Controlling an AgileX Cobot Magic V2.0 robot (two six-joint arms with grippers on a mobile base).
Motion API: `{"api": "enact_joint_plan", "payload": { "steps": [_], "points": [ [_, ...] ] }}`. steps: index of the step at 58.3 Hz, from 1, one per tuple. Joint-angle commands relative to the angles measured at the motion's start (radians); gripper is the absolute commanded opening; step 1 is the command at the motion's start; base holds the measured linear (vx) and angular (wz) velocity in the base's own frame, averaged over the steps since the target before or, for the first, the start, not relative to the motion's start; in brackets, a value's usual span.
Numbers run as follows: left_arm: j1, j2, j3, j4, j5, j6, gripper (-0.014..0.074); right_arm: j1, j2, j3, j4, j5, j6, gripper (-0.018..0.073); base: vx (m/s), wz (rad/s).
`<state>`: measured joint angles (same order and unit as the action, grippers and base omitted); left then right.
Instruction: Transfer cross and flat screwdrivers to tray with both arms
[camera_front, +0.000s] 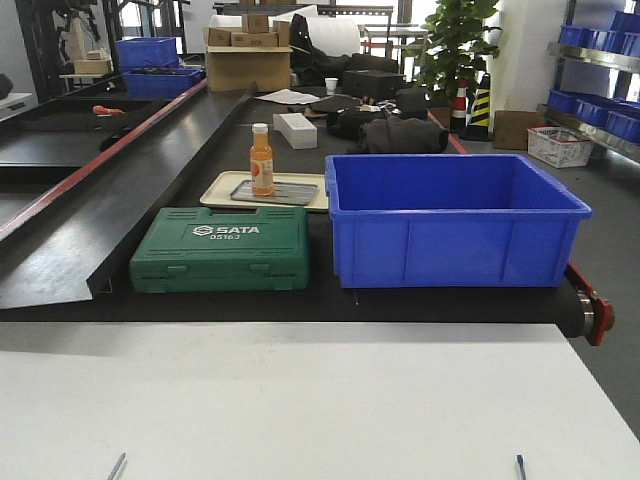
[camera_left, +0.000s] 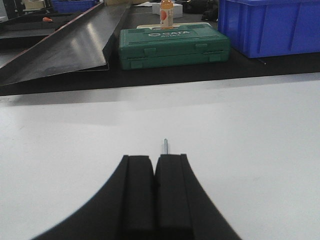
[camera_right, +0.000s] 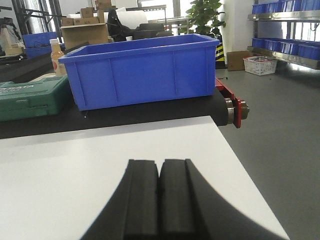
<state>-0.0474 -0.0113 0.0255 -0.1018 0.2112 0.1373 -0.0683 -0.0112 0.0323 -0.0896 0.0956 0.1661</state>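
Observation:
My left gripper (camera_left: 155, 157) is shut, low over the white table (camera_left: 240, 125). A thin metal screwdriver shaft (camera_left: 165, 145) pokes out past its right fingertip, offset from the seam; the rest of the tool is hidden under the fingers. The front view shows this grey shaft (camera_front: 117, 466) at the bottom edge, and a thin blue tool end (camera_front: 521, 466) at bottom right. My right gripper (camera_right: 160, 162) is shut and empty-looking; no screwdriver shows in its view. The beige tray (camera_front: 225, 185) lies on the black belt beyond the table. Neither gripper shows in the front view.
A green SATA tool case (camera_front: 220, 262) and a blue bin (camera_front: 455, 220) stand on the belt in front of and beside the tray. An orange bottle (camera_front: 261, 158) and a grey plate (camera_front: 290, 192) are on the tray. A black ramp (camera_front: 110, 200) runs along the left.

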Motion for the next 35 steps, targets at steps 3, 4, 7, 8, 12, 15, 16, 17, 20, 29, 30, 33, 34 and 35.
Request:
{"api": "enact_joint_plan", "payload": {
  "steps": [3, 4, 7, 8, 12, 15, 16, 17, 20, 29, 30, 33, 34, 35],
  "points": [
    [-0.004, -0.006, 0.032, -0.005, -0.084, -0.006, 0.0002, -0.005, -0.012, 0.014, -0.002, -0.085, -0.006, -0.0008, 0.0, 0.0],
    [-0.004, -0.006, 0.032, -0.005, -0.084, -0.006, 0.0002, -0.005, -0.012, 0.014, -0.002, -0.085, -0.006, -0.0008, 0.0, 0.0],
    [-0.004, -0.006, 0.032, -0.005, -0.084, -0.006, 0.0002, -0.005, -0.012, 0.014, -0.002, -0.085, -0.006, -0.0008, 0.0, 0.0],
    [-0.004, -0.006, 0.032, -0.005, -0.084, -0.006, 0.0002, -0.005, -0.012, 0.014, -0.002, -0.085, -0.006, -0.0008, 0.0, 0.0],
    [-0.004, -0.006, 0.032, -0.005, -0.084, -0.006, 0.0002, -0.005, -0.012, 0.014, -0.002, -0.085, -0.006, -0.0008, 0.0, 0.0],
    [-0.004, -0.006, 0.032, -0.005, -0.084, -0.006, 0.0002, -0.005, -0.012, 0.014, -0.002, -0.085, -0.006, -0.0008, 0.0, 0.0],
    [-0.004, -0.006, 0.032, -0.005, -0.084, -0.006, 0.0002, -0.005, -0.012, 0.014, -0.002, -0.085, -0.006, -0.0008, 0.0, 0.0],
    [-0.004, -0.006, 0.032, -0.005, -0.084, -0.006, 0.0002, -0.005, -0.012, 0.014, -0.002, -0.085, -0.006, -0.0008, 0.0, 0.0],
    [-0.004, -0.006, 0.032, -0.005, -0.084, -0.006, 0.0002, -0.005, -0.012, 0.014, -0.002, -0.085, -0.006, -0.0008, 0.0, 0.0],
    [-0.004, -0.006, 0.032, -0.005, -0.084, -0.006, 0.0002, -0.005, -0.012, 0.014, -0.002, -0.084, -0.006, -0.0008, 0.0, 0.0],
    [-0.004, -0.006, 0.032, -0.005, -0.084, -0.006, 0.0002, -0.005, -0.012, 0.014, -0.002, -0.084, -0.006, -0.0008, 0.0, 0.0],
    [-0.004, -0.006, 0.032, -0.005, -0.086, -0.006, 0.0002, -0.005, -0.012, 0.014, -0.002, -0.084, -0.006, -0.0008, 0.0, 0.0],
    [-0.004, -0.006, 0.032, -0.005, -0.087, -0.006, 0.0002, -0.005, -0.012, 0.014, -0.002, -0.084, -0.006, -0.0008, 0.0, 0.0],
    [-0.004, -0.006, 0.032, -0.005, -0.087, -0.006, 0.0002, -0.005, -0.012, 0.014, -0.002, -0.084, -0.006, -0.0008, 0.0, 0.0]
  ]
}}
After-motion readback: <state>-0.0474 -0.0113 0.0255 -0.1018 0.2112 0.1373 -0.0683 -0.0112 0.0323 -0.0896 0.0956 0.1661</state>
